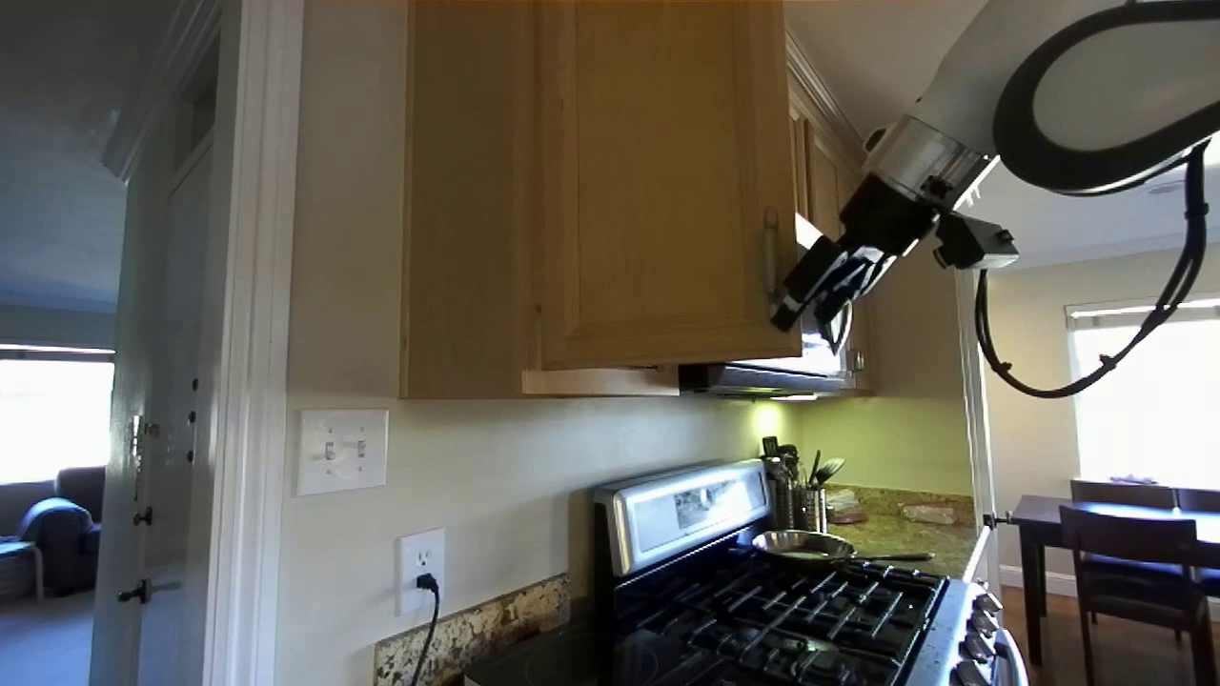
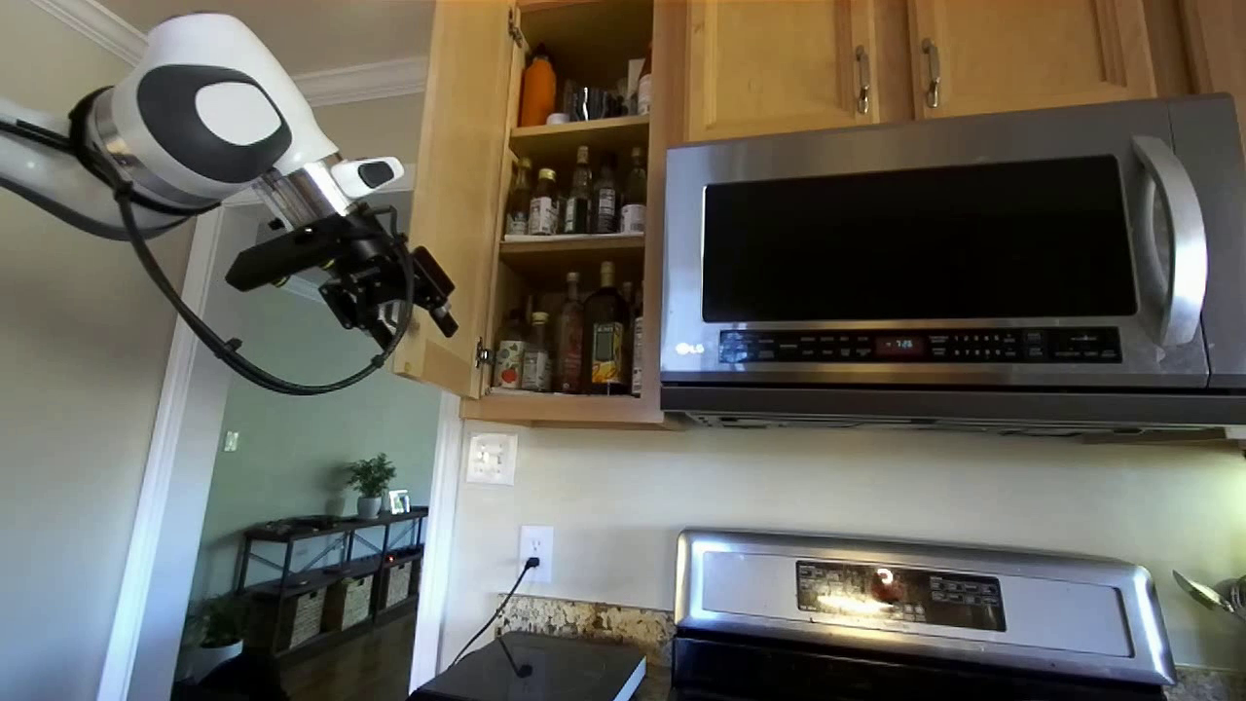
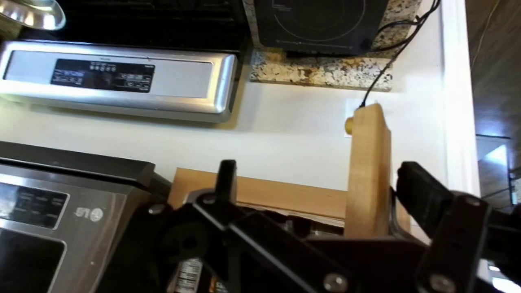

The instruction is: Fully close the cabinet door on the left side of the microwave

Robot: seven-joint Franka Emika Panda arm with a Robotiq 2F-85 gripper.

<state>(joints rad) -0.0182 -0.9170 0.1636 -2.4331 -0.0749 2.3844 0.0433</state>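
Observation:
The cabinet door stands wide open, swung out from the cabinet left of the microwave. Its outer face [image 1: 658,181] and slim vertical handle [image 1: 770,252] show in an exterior view, its inner face [image 2: 462,185] in an exterior view. The microwave [image 2: 915,239] is shut; it also shows in the wrist view [image 3: 93,240]. My gripper [image 1: 812,322] is at the door's free edge near its lower corner; it also shows in an exterior view [image 2: 419,329]. In the wrist view my gripper [image 3: 316,173] is open, with the door edge [image 3: 366,175] between its fingers, nearer the right finger. Contact cannot be told.
Bottles [image 2: 584,336] and jars stand on the open cabinet's shelves. The stove [image 1: 791,610] with a pan [image 1: 803,546] stands below. Upper doors [image 2: 779,68] are above the microwave. A black cooktop [image 2: 545,667] and cord lie on the counter. A doorway opens beside the cabinet.

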